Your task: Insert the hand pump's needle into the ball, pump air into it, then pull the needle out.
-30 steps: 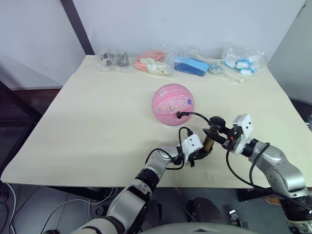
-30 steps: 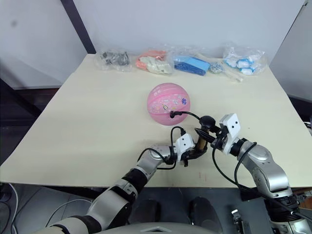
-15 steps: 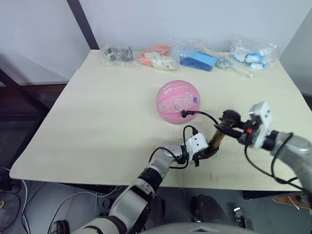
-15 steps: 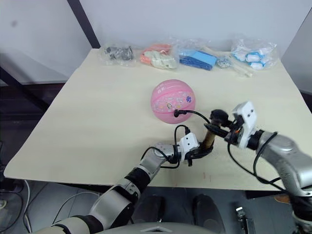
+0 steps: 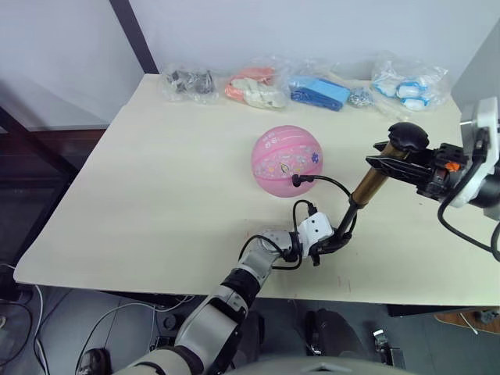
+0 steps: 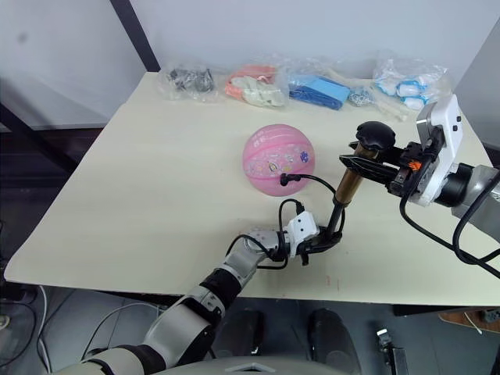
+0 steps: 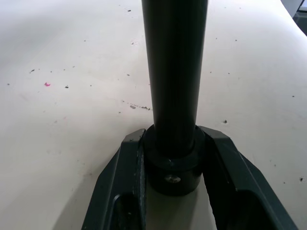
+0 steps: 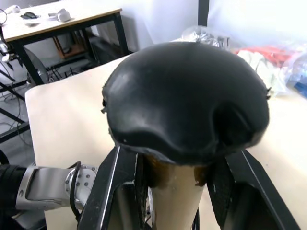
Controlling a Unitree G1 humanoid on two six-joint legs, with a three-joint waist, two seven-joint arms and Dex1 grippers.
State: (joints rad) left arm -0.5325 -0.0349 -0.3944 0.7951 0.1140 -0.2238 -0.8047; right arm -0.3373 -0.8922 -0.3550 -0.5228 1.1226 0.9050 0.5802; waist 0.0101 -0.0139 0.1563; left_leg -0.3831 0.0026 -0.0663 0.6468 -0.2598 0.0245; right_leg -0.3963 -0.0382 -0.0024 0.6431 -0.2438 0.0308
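No readable text, labels or numbers anywhere. Ball [image 5: 287,159] carries small cartoon stickers; any print on them too small to read.

Ball [image 5: 287,160]: pink rubber, smooth, slight sheen. Hand pump [image 6: 347,187]: bronze-gold metal tube (satin), matt black handle [image 8: 186,102]. Table [image 5: 156,187]: pale, matt, speckled. Bags [image 5: 409,78]: clear glossy plastic.

A pale cream surface [image 5: 156,172] stands against a plain white wall [image 5: 312,31] crossed by a dark slanted bar [image 5: 129,35], with a second dark-legged desk [image 8: 62,21] nearby.
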